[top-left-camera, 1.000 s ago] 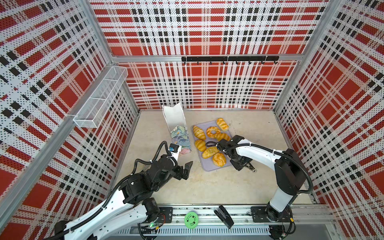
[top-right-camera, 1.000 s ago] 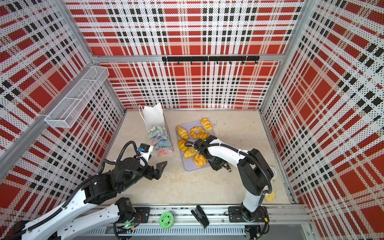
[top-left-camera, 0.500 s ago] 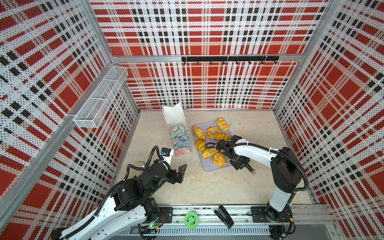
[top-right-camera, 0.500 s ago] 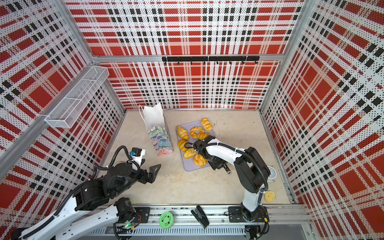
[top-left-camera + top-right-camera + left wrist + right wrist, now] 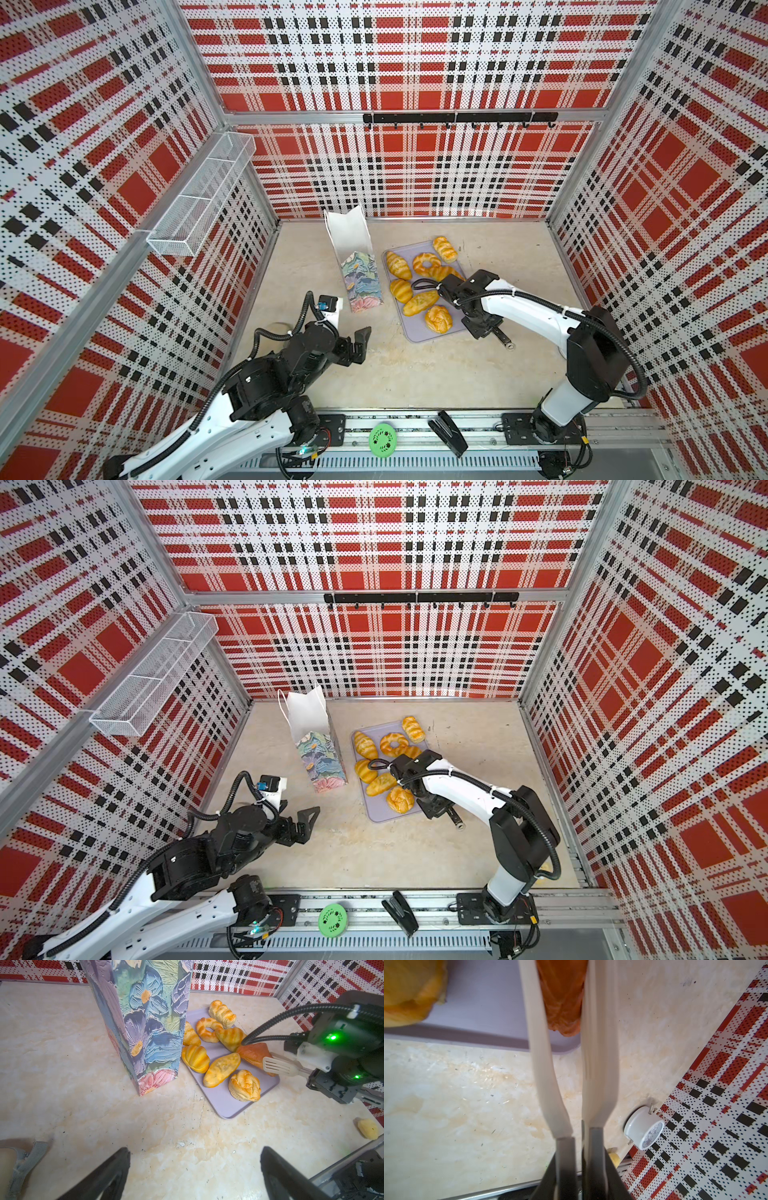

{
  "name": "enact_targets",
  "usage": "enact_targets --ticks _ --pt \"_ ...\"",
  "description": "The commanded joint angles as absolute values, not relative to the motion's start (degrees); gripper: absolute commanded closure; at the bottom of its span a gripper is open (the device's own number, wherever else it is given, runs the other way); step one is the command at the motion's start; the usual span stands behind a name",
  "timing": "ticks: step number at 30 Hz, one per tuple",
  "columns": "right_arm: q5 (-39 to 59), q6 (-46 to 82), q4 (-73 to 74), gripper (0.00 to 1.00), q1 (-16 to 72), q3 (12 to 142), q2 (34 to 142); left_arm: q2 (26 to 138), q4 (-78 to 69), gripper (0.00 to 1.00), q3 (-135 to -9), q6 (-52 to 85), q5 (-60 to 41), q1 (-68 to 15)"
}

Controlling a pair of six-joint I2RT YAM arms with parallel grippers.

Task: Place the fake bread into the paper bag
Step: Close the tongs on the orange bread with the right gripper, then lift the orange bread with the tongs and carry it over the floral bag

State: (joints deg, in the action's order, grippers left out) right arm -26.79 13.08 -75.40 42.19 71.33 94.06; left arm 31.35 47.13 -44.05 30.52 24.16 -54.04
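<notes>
Right fingers (image 5: 539, 1043) gripped the tongs around the loaf (image 5: 562, 995) at the edge of the tray (image 5: 483, 1001), left fingers (image 5: 108, 1174) stood wide; a firm, straight lift before swinging to the bag (image 5: 145, 1022) was advisable.

Between the pale, matt plastic tong arms sits a glossy orange-brown loaf (image 5: 562, 995). Under their tips the lavender tray (image 5: 483, 991) looks smooth and matt; the tabletop (image 5: 467, 1095) is polished, scuffed, stone-like. Well apart, the paper bag (image 5: 145, 1022) looks rough-textured.
</notes>
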Motion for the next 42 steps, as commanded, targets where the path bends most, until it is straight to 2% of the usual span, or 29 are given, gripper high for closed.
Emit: enact_targets --ticks 1,19,34,42 --pt "-26.5 13.7 -74.7 0.82 42.6 71.1 91.1 30.9 48.5 0.01 -43.9 33.4 26.4 -53.7" --pt "-20.8 15.1 -71.7 0.82 43.8 74.4 83.2 32.5 49.4 0.01 -43.1 37.2 28.0 -50.6" --pt "-13.2 13.7 -65.9 0.82 45.9 84.1 82.3 32.8 45.0 0.01 -39.9 34.5 18.7 -37.0" --pt "-10.8 13.4 -62.4 0.82 47.5 90.6 82.9 35.6 42.9 0.01 -39.1 33.9 14.9 -32.7"
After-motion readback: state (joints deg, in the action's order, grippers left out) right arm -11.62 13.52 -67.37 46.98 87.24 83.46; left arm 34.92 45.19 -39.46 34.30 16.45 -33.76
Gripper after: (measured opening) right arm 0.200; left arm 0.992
